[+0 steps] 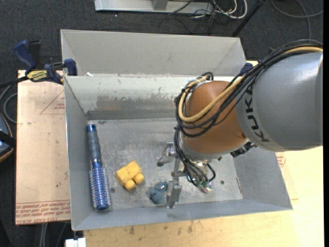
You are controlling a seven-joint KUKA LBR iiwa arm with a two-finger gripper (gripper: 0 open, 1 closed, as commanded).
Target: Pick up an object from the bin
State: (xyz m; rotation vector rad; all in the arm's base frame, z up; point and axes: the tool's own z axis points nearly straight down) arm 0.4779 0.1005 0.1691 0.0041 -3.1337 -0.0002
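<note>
Dark, speckled carpet lies round a grey metal bin [77, 138] with sloping sheet walls and a flat floor that is scuffed and scratched. Above the floor's right part hang the arm's smooth grey shell and a rounded orange-brown cover wound with yellow and black cables. Beneath them the tool [172, 192] points down at the floor close to the front wall. Whether it is released or clenched cannot be told, as the wrist hides much of it. Three loose things lie in the bin, one of each kind. Just beside the tool, on its view-left side, sits a small blue-grey lump [157, 193], rounded and dull; whether the two touch cannot be told. Farther out the same way lies a yellow piece [129, 175] of chunky, squared lobes, matte like plastic. Farthest from the tool, along the left wall, a blue hairbrush [96, 166] lies lengthwise – slim smooth handle toward the back, bristly cylindrical head toward the front.
</note>
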